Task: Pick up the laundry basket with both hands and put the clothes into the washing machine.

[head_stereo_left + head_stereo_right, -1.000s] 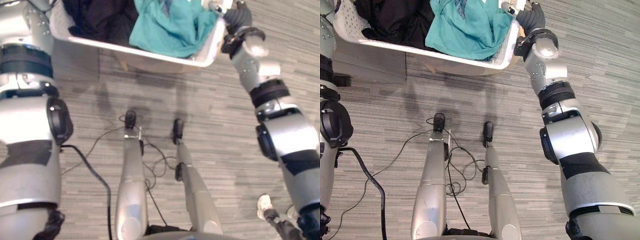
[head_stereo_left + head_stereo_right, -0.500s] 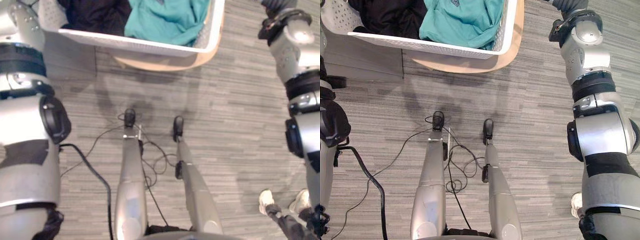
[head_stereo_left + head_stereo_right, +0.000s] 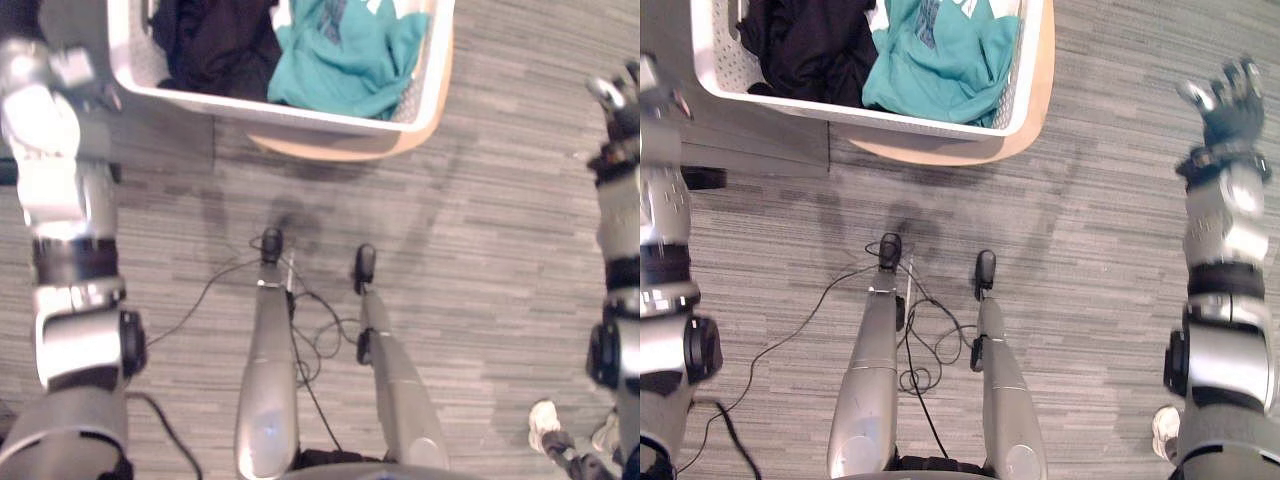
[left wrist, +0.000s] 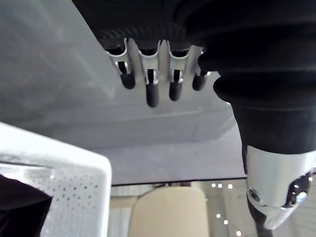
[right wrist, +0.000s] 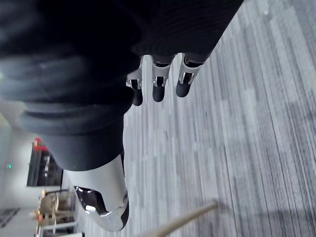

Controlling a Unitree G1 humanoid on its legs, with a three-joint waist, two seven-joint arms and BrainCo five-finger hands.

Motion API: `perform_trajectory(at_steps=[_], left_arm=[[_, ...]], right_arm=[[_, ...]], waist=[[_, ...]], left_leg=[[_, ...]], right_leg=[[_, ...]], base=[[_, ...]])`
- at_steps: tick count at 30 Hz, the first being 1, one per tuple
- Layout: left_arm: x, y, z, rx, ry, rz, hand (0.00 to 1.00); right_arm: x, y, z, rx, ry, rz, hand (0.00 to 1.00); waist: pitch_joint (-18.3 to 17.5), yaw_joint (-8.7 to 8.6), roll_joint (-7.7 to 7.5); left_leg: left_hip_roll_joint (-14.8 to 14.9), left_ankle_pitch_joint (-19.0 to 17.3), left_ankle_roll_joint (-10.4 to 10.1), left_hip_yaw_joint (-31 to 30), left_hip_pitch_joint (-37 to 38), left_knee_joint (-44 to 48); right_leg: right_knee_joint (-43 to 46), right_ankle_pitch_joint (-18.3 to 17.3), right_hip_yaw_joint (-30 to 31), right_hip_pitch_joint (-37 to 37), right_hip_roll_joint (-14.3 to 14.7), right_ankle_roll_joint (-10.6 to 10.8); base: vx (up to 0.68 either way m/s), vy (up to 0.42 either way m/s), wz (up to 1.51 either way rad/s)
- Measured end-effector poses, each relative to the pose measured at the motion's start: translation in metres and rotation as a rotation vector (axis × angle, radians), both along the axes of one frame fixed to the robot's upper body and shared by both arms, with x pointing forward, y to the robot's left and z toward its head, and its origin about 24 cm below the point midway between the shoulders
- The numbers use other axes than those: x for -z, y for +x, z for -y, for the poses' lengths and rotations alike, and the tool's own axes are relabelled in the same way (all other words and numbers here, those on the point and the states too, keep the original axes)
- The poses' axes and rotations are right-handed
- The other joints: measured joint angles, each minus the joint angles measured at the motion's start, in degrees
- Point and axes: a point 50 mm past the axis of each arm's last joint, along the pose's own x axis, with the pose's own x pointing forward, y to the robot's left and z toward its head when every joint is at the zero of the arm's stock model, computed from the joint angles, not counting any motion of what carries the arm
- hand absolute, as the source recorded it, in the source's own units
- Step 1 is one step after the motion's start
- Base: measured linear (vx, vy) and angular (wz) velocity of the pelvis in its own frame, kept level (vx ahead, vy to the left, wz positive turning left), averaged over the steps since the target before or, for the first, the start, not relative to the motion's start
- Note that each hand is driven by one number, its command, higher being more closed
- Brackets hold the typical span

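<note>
1. The right hand (image 3: pixel 1225 100) is hanging out at the robot's right side with its fingers loosely spread. It is gripping nothing, and in its wrist view the grey plank floor (image 5: pixel 237 123) is lying past the fingertips.
2. The left hand (image 4: pixel 150 84) is hovering with fingers straight and relaxed, also gripping nothing. The white perforated corner of the laundry basket (image 3: pixel 940 125) is sitting close by it but apart from it.
3. The basket is resting on a pale wooden chair (image 3: pixel 940 152) ahead of the robot, between the two arms. It is nearer the left arm and well apart from the right hand.
4. Inside the basket, black clothes (image 3: pixel 805 50) are filling the left half and a teal garment (image 3: pixel 940 60) is heaping up against the right wall.
5. By my reading the basket has already been set down and let go, since neither hand is touching a rim.
6. The main risk is an uneven grip. If the near left hand is closing or lifting before the far right hand arrives, the basket is likely to tilt and slide off the chair.
7. The chair's seat is poking out beyond the basket's near and right sides, so a sideways nudge could shift or tip the load.
8. The teal heap is crowding the right rim, so the right hand's fingers could be catching cloth rather than plastic, giving a weak hold and spilled clothes.
</note>
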Motion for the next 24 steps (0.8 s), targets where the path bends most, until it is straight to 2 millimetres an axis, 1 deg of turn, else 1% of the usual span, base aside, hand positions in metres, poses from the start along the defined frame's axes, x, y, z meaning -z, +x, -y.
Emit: perform_trajectory(at_steps=[1, 2, 3, 4, 5, 6, 7, 9, 10, 11, 13, 15, 17, 18, 19, 20, 21, 23, 24], left_arm=[[0.009, -0.003, 0.000, -0.004, -0.002, -0.005, 0.00], [0.026, -0.008, 0.002, -0.009, -0.014, -0.025, 0.00], [0.048, -0.015, 0.002, -0.024, -0.024, -0.062, 0.00], [0.059, -0.018, 0.001, -0.035, -0.032, -0.085, 0.00], [0.083, -0.023, 0.004, -0.034, -0.045, -0.147, 0.00], [0.105, -0.029, 0.007, -0.029, -0.059, -0.205, 0.00], [0.115, -0.033, 0.008, -0.030, -0.065, -0.233, 0.00], [0.149, -0.046, 0.012, -0.025, -0.056, -0.348, 0.00], [0.157, -0.049, 0.014, -0.017, -0.051, -0.380, 0.00], [0.170, -0.052, 0.017, -0.003, -0.049, -0.431, 0.00], [0.204, -0.063, 0.028, 0.059, -0.059, -0.570, 0.00], [0.225, -0.071, 0.037, 0.105, -0.083, -0.652, 0.00], [0.261, -0.081, 0.051, 0.175, -0.141, -0.798, 0.00], [0.270, -0.084, 0.055, 0.190, -0.161, -0.836, 0.00], [0.285, -0.087, 0.061, 0.222, -0.190, -0.892, 0.00], [0.311, -0.093, 0.073, 0.269, -0.237, -1.003, 0.00], [0.320, -0.095, 0.077, 0.284, -0.255, -1.044, 0.00], [0.357, -0.106, 0.090, 0.303, -0.340, -1.190, 0.00], [0.378, -0.115, 0.095, 0.299, -0.390, -1.284, 0.00]], right_arm=[[0.010, -0.009, 0.006, 0.025, 0.010, -0.006, 0.00], [0.024, -0.027, 0.016, 0.069, 0.020, -0.012, 0.00], [0.036, -0.049, 0.026, 0.126, 0.028, -0.006, 0.00], [0.041, -0.057, 0.030, 0.150, 0.029, -0.005, 0.00], [0.049, -0.077, 0.039, 0.209, 0.028, -0.005, 0.00], [0.058, -0.092, 0.045, 0.249, 0.020, -0.019, 0.00], [0.063, -0.099, 0.046, 0.262, 0.017, -0.032, 0.00], [0.088, -0.118, 0.046, 0.293, 0.015, -0.104, 0.00], [0.095, -0.123, 0.045, 0.295, 0.019, -0.127, 0.00], [0.107, -0.128, 0.042, 0.293, 0.033, -0.158, 0.00], [0.141, -0.141, 0.031, 0.286, 0.082, -0.249, 0.00], [0.162, -0.152, 0.023, 0.282, 0.120, -0.303, 0.00], [0.193, -0.171, 0.010, 0.286, 0.174, -0.400, 0.00], [0.200, -0.175, 0.006, 0.283, 0.189, -0.420, 0.00], [0.211, -0.181, 0.000, 0.278, 0.217, -0.449, 0.00], [0.232, -0.190, -0.014, 0.263, 0.273, -0.510, 0.00], [0.240, -0.193, -0.020, 0.255, 0.297, -0.537, 0.00], [0.275, -0.205, -0.046, 0.232, 0.408, -0.645, 0.00], [0.296, -0.216, -0.062, 0.226, 0.482, -0.719, 0.00]], waist=[[-0.05, 0.04, 0.15], [-0.37, 0.00, 0.71], [-0.58, -0.09, 1.13], [-0.77, -0.12, 1.46], [-1.41, -0.22, 2.12], [-2.88, -0.34, 2.55], [-3.80, -0.32, 2.76], [-6.94, 0.03, 3.03], [-7.66, 0.21, 3.12], [-8.65, 0.29, 3.37], [-11.26, 0.32, 3.66], [-12.81, 0.23, 3.82], [-15.01, 0.06, 4.13], [-15.58, 0.05, 4.22], [-16.18, 0.06, 4.20], [-17.71, -0.16, 4.18], [-18.29, -0.22, 4.19], [-20.33, -0.53, 4.08], [-21.87, -1.03, 3.99]], left_leg=[[-0.08, 0.00, 0.00, 0.01, 0.87, -0.49], [-0.20, -0.01, 0.00, -0.09, 2.28, -1.26], [-0.58, 0.01, -0.02, -0.05, 4.69, -2.77], [-0.78, 0.17, -0.09, -0.03, 5.74, -3.30], [-1.39, 0.58, -0.09, -0.01, 8.04, -4.95], [-2.04, 0.92, -0.10, -0.01, 9.79, -6.43], [-2.18, 1.10, -0.03, -0.04, 10.57, -7.15], [-3.17, 1.61, 0.06, -0.05, 14.30, -9.83], [-3.38, 1.70, 0.07, -0.08, 15.30, -10.47], [-3.88, 1.75, 0.11, -0.24, 16.84, -11.15], [-4.68, 1.80, 0.17, -0.28, 21.05, -13.07], [-5.19, 1.80, 0.19, -0.27, 23.42, -14.08], [-5.90, 1.76, 0.24, -0.08, 27.39, -15.66], [-5.96, 1.71, 0.34, 0.01, 28.34, -15.90], [-6.04, 1.56, 0.58, 0.31, 29.87, -16.21], [-6.15, 1.37, 0.90, 0.57, 32.05, -16.64], [-6.19, 1.25, 1.09, 0.71, 32.77, -16.70], [-6.20, 0.95, 1.58, 1.33, 35.43, -17.25], [-6.00, 0.86, 1.74, 1.44, 36.71, -17.95]], right_leg=[[0.30, -0.47, -0.15, 0.57, -0.10, -0.15], [1.34, -1.56, -0.52, 1.46, -0.19, -0.20], [3.81, -3.62, -0.87, 2.12, -0.50, -0.61], [5.33, -4.69, -0.97, 2.18, -0.68, -0.71], [8.91, -7.24, -1.43, 2.23, -1.34, -0.56], [11.83, -9.44, -1.98, 2.14, -2.14, -0.74], [12.90, -10.33, -2.22, 2.14, -2.46, -0.61], [16.65, -13.45, -2.47, 3.08, -3.70, -0.79], [17.47, -14.27, -2.61, 3.59, -4.03, -0.82], [18.51, -15.33, -2.89, 4.48, -4.43, -0.73], [20.73, -17.67, -3.67, 7.06, -5.67, -0.82], [21.71, -19.05, -3.87, 8.71, -6.32, -0.72], [22.38, -20.58, -4.10, 11.89, -7.10, -0.55], [22.50, -20.80, -4.09, 12.66, -7.19, -0.40], [22.68, -21.28, -4.16, 13.96, -7.29, -0.28], [22.84, -21.85, -4.22, 15.82, -7.34, -0.28], [22.82, -21.98, -4.25, 16.49, -7.34, -0.32], [22.85, -22.60, -4.34, 18.93, -7.48, -0.24], [22.81, -23.17, -4.65, 20.02, -7.76, -0.05]], base=[[0.07, -0.035, 0.23], [0.09, -0.033, 0.26], [0.09, -0.032, 0.26], [0.10, -0.026, 0.33], [0.11, -0.018, 0.38], [0.13, -0.015, 0.41], [0.14, -0.013, 0.37], [0.13, -0.013, 0.32], [0.10, -0.016, 0.30], [0.11, -0.035, 0.31], [0.11, -0.034, 0.32], [0.07, -0.019, 0.21], [0.07, -0.004, 0.16], [0.06, 0.008, 0.06], [0.05, 0.008, 0.02], [0.04, 0.003, 0.01], [0.00, 0.000, 0.00], [-0.01, 0.001, 0.02], [-0.02, -0.022, 0.10]])
